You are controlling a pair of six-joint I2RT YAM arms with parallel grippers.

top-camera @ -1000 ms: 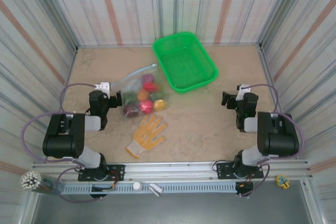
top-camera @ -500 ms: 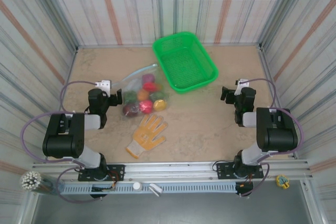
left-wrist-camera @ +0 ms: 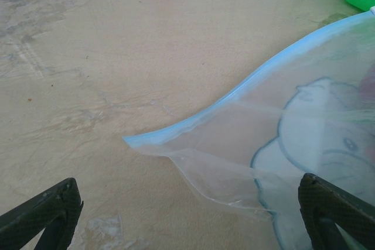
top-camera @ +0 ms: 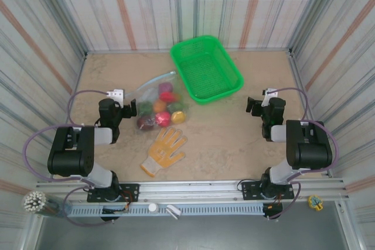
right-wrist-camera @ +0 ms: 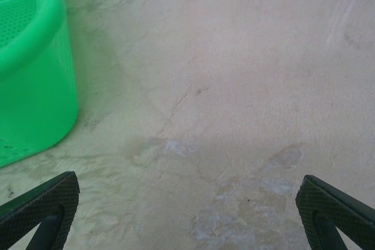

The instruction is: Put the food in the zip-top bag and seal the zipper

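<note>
Found the left gripper [top-camera: 128, 111] at middle left of the overhead frame, spread wide and grasping nothing, just beside the left edge of the bag [top-camera: 153, 95]. Saw, in the left wrist frame, its dark fingertips [left-wrist-camera: 44, 215] in the two bottom corners, well apart, the bag's near corner lying flat on the table [top-camera: 234, 133] just ahead and touched by neither. Traced the zipper [left-wrist-camera: 234, 95], a pale blue strip, from that corner at lower centre up to the right edge of the wrist frame; could not tell whether pressed shut along its length. Noted a blue cartoon outline [left-wrist-camera: 304, 139] printed on the clear plastic at right. Made out the food [top-camera: 160, 109] just right of the gripper in the overhead frame: purple, red, orange, green, yellow and dark red pieces bunched together under the clear plastic, inside the bag so far as visible. Spotted a yellow-orange glove [top-camera: 164, 150] below the bag, flat on the table, near it but apart. Placed a green basket [top-camera: 206, 68] at upper centre, its near corner just beside the bag's top end, contact unclear. Found the right gripper [top-camera: 253, 108] at middle right, well apart from bag and basket, likewise released and empty, fingertips wide apart in the bottom corners of the right wrist frame, bare table ahead and the basket wall at upper left.
</note>
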